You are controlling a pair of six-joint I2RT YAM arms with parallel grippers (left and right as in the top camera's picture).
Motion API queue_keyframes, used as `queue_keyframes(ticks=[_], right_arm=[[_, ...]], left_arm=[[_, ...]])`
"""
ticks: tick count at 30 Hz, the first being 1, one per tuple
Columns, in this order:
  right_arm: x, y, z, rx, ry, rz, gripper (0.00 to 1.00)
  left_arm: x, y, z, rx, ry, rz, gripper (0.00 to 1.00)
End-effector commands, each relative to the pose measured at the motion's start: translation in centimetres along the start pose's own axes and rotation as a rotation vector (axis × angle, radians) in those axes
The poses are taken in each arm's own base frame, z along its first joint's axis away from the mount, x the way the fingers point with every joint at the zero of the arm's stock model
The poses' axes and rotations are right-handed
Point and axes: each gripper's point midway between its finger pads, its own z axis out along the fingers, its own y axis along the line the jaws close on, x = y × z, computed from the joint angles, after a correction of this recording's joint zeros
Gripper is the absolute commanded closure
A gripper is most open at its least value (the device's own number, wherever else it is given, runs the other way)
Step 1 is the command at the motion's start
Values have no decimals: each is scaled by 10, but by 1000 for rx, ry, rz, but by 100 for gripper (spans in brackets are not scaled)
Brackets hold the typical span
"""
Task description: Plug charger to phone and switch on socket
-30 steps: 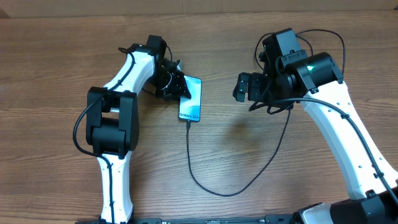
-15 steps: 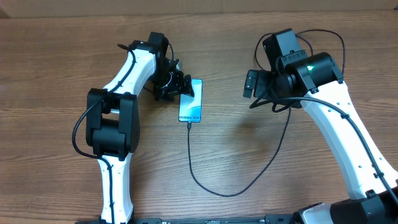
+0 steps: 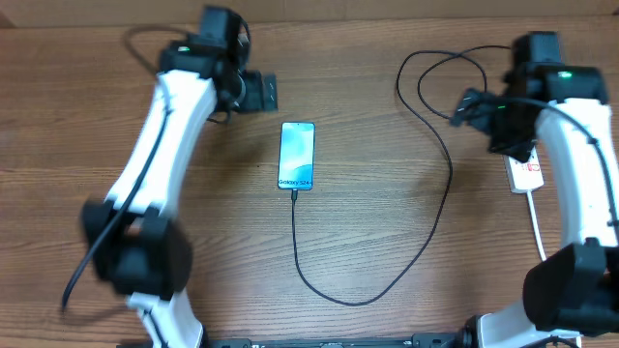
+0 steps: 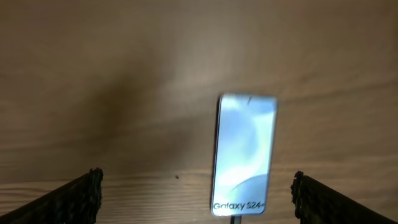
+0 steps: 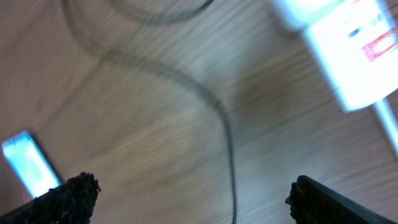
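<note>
The phone lies flat on the table with its light blue screen up, and the left wrist view shows the phone ahead of the jaws. The charger, a thin black cable, meets the phone's bottom edge, loops toward the front and runs up to the right arm. Its far end is hidden there. My left gripper hovers open, up and left of the phone, holding nothing. My right gripper is open over the cable, beside the white socket. In the blurred right wrist view I see the socket and the charger.
The socket's thick white cord runs toward the front right under my right arm. The table is bare brown wood. A loop of the black cable lies near the back edge.
My left gripper opened, let go of the phone and drew back to the upper left. The phone now lies straighter. My right arm swung right, over the socket.
</note>
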Motion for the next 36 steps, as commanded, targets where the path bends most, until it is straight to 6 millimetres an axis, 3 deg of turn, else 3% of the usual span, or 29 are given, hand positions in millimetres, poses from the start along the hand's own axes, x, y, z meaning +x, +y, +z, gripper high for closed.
queue_keyframes(ticks=[1, 3, 10, 11, 16, 21, 29, 36], right_arm=[[-29, -28, -10, -29, -76, 40, 0], [-49, -57, -14, 26, -144, 95, 0], [-86, -128, -16, 230, -279, 203, 0], [-91, -141, -9, 267, -284, 221, 0], [-99, -166, 20, 297, -250, 266, 0], [-104, -177, 38, 305, -235, 284, 0], [-92, -186, 77, 321, -157, 296, 0], [-91, -192, 94, 320, -135, 315, 0]], left_arm=[[-24, 16, -65, -92, -185, -30, 0], [-25, 15, -77, -85, -206, -30, 0], [-24, 15, -75, -87, -201, -30, 0], [-24, 15, -75, -87, -201, -30, 0], [-24, 15, -75, -87, -201, -30, 0], [-24, 15, -75, -87, -201, -30, 0], [-24, 15, -75, -87, -201, -30, 0], [-24, 15, -75, -87, -201, -30, 0]])
